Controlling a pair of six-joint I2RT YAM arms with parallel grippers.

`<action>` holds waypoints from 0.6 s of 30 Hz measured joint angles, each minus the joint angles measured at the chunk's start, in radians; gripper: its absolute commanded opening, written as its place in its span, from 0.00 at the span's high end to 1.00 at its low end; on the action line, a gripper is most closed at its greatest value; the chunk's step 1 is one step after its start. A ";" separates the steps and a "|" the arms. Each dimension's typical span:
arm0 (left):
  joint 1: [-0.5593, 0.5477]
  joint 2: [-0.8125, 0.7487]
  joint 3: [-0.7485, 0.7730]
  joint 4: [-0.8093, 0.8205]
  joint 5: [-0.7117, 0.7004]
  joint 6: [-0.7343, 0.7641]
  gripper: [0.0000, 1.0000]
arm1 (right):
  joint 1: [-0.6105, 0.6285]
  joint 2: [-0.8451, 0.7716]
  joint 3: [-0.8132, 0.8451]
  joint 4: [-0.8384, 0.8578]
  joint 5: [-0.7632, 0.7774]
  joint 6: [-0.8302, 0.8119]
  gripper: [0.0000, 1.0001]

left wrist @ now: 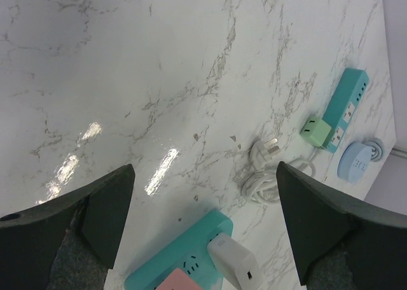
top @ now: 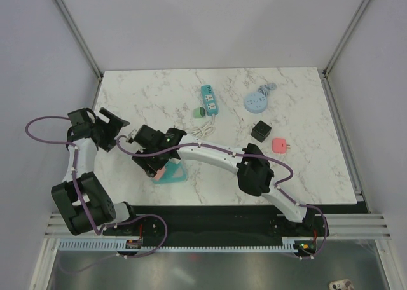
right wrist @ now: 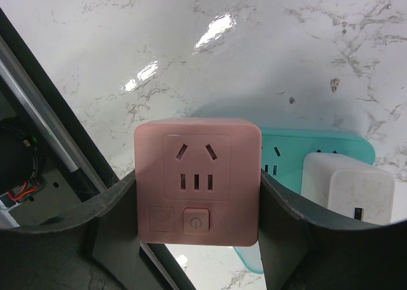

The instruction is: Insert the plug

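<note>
Hanging at the left over the bare white marble-patterned tabletop (left wrist: 159,80): left pincer (left wrist: 206,201), dark fingers spread wide, gripping nothing. Idling there looks harmless, though bracing the strip with it might help.

Clamping, nearer the middle: right pincer (right wrist: 198,198), both fingers pressed on the flanks of the pink cube-shaped plastic adapter plug (right wrist: 197,156). Socket face and power button are turned up toward the wrist camera, with the prongs presumably on the hidden underside. Hovering or resting, impossible to tell which, over the near end of the flat teal plastic power strip (right wrist: 331,142), just beside the white boxy charger (right wrist: 346,185) plugged in there.

Doing this step well, by judgement:
- squaring the cube's edges with the strip's edges before pushing
- driving straight down along the prongs, without tilting
- holding the squeeze firm so the cube is not slipping upward between the fingers
- staying off the charger's side
- watching the strip, which is lying loose and is likely to be sliding or tipping under an off-centre push

Lying further right and well apart, needing no attention: mint-green adapter (top: 199,112), coiled white cable (top: 203,132), second teal strip (top: 210,100), black cube (top: 260,131).
</note>
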 measured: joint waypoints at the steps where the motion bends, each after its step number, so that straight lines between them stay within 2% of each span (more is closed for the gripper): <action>1: 0.002 0.000 0.000 0.000 0.000 0.000 0.01 | 0.000 0.000 0.000 0.000 0.000 0.000 1.00; 18: 0.008 0.000 0.000 0.000 0.000 0.000 0.01 | 0.000 -0.025 -0.049 0.031 0.004 -0.016 1.00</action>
